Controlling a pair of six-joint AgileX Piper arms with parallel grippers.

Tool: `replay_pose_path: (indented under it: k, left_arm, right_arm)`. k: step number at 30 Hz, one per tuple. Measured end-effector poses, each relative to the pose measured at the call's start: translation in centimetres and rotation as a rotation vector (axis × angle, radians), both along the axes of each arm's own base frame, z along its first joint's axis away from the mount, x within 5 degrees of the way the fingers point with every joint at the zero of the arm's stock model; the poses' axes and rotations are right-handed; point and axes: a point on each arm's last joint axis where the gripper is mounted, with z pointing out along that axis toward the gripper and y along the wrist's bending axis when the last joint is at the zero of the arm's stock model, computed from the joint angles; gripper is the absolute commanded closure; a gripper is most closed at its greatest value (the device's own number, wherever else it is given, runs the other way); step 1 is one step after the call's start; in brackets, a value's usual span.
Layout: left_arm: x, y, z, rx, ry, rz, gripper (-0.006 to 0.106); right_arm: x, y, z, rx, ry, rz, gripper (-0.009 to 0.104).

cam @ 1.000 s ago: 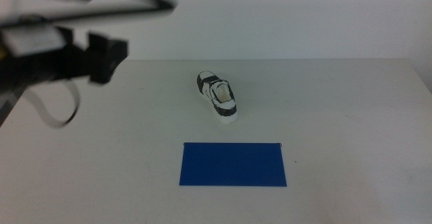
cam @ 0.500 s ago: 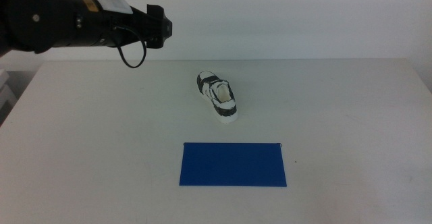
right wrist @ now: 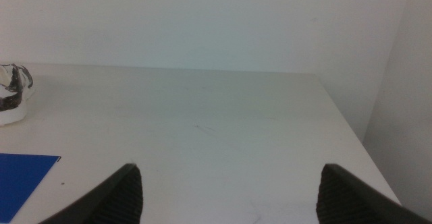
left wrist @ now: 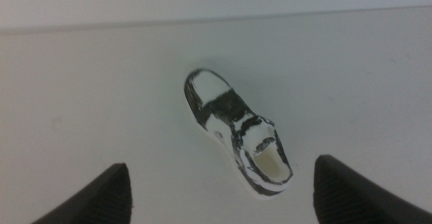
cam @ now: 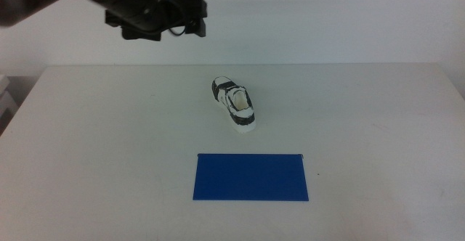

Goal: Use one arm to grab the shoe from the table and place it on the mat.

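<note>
Shoe status first: the small white sneaker with black patches and a cream inside point(cam: 235, 105) lay upright on its sole on the wide plain white bench point(cam: 378, 139), near the middle and a little toward the far edge, heel end pointing at the flat royal-blue rectangular mat point(cam: 251, 176). Shoe and mat were apart, bare bench between them.

Your left tool point(left wrist: 223, 193) hung high above the shoe, empty, jaws spread wide; in the left wrist view the whole shoe point(left wrist: 236, 131) sat between the two jaw tips with room on both sides. In the middle view the black left arm point(cam: 152, 12) was up by the back wall, off to the left of the shoe, nothing touching.

Handling, my read: light, soft-sided, so it should squash a bit under the jaws and not slip much. I'd have you pinch across the width at the midfoot or collar, jaws on the two side walls, not toe to heel. Toe cap looked rounded and likelier to squirt out.

Right tool point(right wrist: 226, 193) waited low at the right side of the bench, also wide open and empty, with the shoe point(right wrist: 13, 92) well off to its side.
</note>
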Motion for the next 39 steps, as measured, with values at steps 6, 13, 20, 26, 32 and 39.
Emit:
replay_pose_path:
  k: [6,13,20,26,32,39]
  left_arm:
    - [3.8,-2.3,-1.0,-0.016,0.163,0.036,0.011]
    - [7.1,-5.0,-4.6,0.002,0.318,0.076,0.011]
    - [8.9,-5.9,-6.9,-0.018,0.352,0.102,0.011]
    - [9.4,-6.3,-7.3,-0.069,0.341,0.133,0.011]
    - [9.6,-7.5,-8.7,-0.112,0.373,0.192,0.011]
    - [9.6,-9.0,-11.1,-0.094,0.411,0.179,0.011]
  right_arm:
    - [0.0,0.0,0.0,0.0,0.0,0.0,0.029]
    - [0.0,0.0,0.0,0.0,0.0,0.0,0.029]
    - [0.0,0.0,0.0,0.0,0.0,0.0,0.029]
    - [0.0,0.0,0.0,0.0,0.0,0.0,0.029]
    - [0.0,0.0,0.0,0.0,0.0,0.0,0.029]
    - [0.0,0.0,0.0,0.0,0.0,0.0,0.029]
